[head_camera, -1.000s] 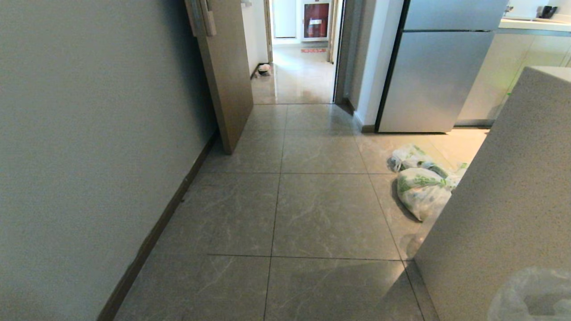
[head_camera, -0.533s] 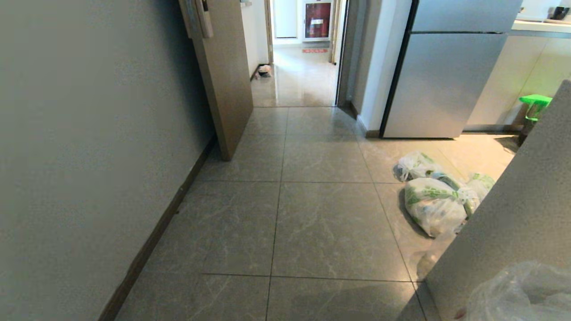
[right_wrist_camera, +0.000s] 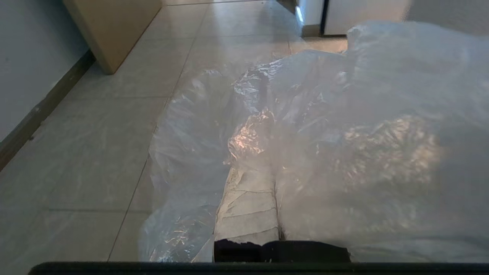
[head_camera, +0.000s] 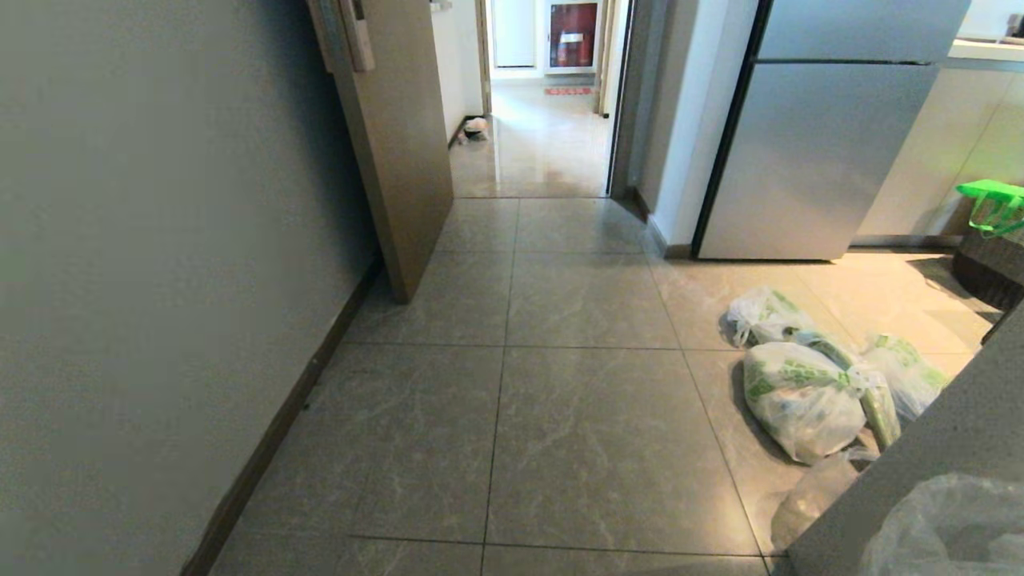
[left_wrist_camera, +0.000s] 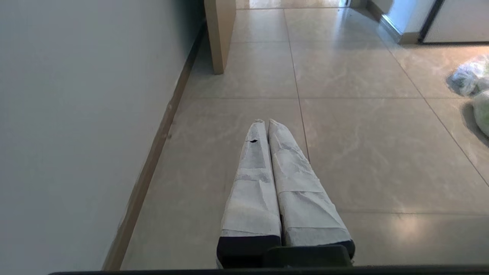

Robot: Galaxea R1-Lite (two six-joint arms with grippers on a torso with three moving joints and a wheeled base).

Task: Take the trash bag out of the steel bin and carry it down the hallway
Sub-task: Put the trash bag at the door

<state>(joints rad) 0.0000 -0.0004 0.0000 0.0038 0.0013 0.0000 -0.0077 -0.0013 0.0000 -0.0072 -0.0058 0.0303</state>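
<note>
A hallway of glossy beige-grey marbled floor tiles (head_camera: 576, 432) runs past a plain wall toward an open wooden door (head_camera: 396, 144) and a steel fridge (head_camera: 808, 152). Since a second ago the view has advanced, revealing three green-printed white bags (head_camera: 800, 396) beside the floor's right edge. The right gripper (right_wrist_camera: 273, 179), jaws clamped, holds one thin clear crinkled trash bag (right_wrist_camera: 344, 126); the left gripper (left_wrist_camera: 265, 124) is closed, empty.

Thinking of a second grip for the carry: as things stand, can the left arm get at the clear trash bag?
Probably yes. The left gripper hangs empty, fingers together, over bare hallway floor. The trash bag hangs from the right gripper; nothing visibly stands between them, though the gap itself isn't shown.
</note>
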